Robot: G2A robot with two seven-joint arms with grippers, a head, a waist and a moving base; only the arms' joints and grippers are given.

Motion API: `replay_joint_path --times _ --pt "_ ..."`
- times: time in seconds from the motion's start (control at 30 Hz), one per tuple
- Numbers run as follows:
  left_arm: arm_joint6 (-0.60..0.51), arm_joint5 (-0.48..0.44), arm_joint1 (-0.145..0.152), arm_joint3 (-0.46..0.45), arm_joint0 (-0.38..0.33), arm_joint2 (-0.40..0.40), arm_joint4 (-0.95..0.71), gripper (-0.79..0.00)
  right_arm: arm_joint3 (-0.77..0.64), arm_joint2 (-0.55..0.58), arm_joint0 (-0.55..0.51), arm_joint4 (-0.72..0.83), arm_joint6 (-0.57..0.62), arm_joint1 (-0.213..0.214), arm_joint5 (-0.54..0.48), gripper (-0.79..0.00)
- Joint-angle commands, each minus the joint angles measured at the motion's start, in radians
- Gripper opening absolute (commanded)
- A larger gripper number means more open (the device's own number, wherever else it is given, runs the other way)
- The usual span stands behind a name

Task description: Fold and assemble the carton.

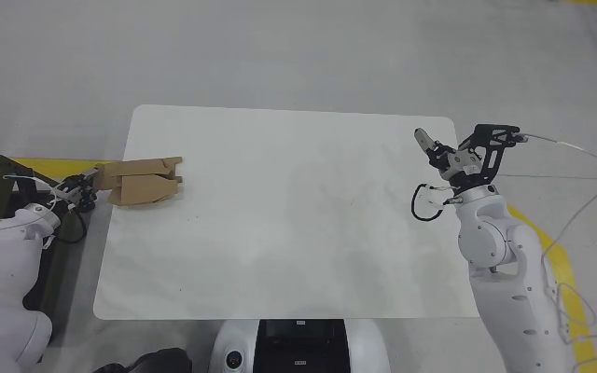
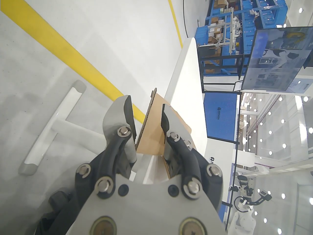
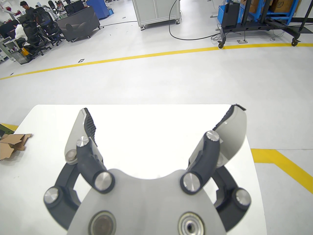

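Observation:
A partly opened-up brown carton [image 1: 140,182] lies at the left edge of the white table [image 1: 298,224] and sticks out a little past it. My left gripper [image 1: 90,189] is just off that edge, and its fingers are closed on the carton's overhanging end. In the left wrist view the corrugated edge of the carton [image 2: 151,133] stands between the two pads of the left gripper [image 2: 146,103]. My right gripper [image 1: 434,149] hovers over the far right corner, open and holding nothing. The right wrist view shows the right gripper [image 3: 161,108] spread wide, with the carton [image 3: 12,144] far across the table [image 3: 146,123].
The tabletop [image 2: 185,74] carries nothing but the carton. Yellow floor tape [image 2: 73,57] runs on the floor beside the table's left side, and a white table leg [image 2: 56,128] shows under the left gripper.

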Motion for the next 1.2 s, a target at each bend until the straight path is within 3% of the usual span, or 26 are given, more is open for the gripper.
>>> replay_joint_path --times 0.0,0.03,0.07,0.1,0.83,0.97,1.17 --pt "-0.035 0.011 -0.007 -0.023 -0.007 0.023 0.057 -0.785 0.0 0.0 0.0 0.0 0.0 0.0 0.0 0.0" --pt "-0.035 0.011 -0.007 -0.023 -0.007 0.023 0.057 -0.785 0.0 0.0 0.0 0.0 0.0 0.0 0.0 0.0" --pt "-0.035 0.011 -0.007 -0.023 -0.007 0.023 0.057 -0.523 0.0 0.0 0.0 0.0 0.0 0.0 0.0 0.0" --pt "-0.035 0.011 -0.007 -0.023 -0.007 0.023 0.057 0.0 0.0 0.0 0.0 0.0 0.0 0.0 0.0 0.0" --pt "-0.035 0.011 -0.007 -0.023 -0.007 0.023 0.057 0.0 0.0 0.0 0.0 0.0 0.0 0.0 0.0 0.0" --pt "0.068 0.007 -0.003 -0.025 0.009 -0.013 0.011 0.0 0.0 0.0 0.0 0.0 0.0 0.0 0.0 0.0" --pt "0.078 -0.015 0.026 -0.034 0.026 -0.077 -0.041 0.0 0.0 0.0 0.0 0.0 0.0 0.0 0.0 0.0"
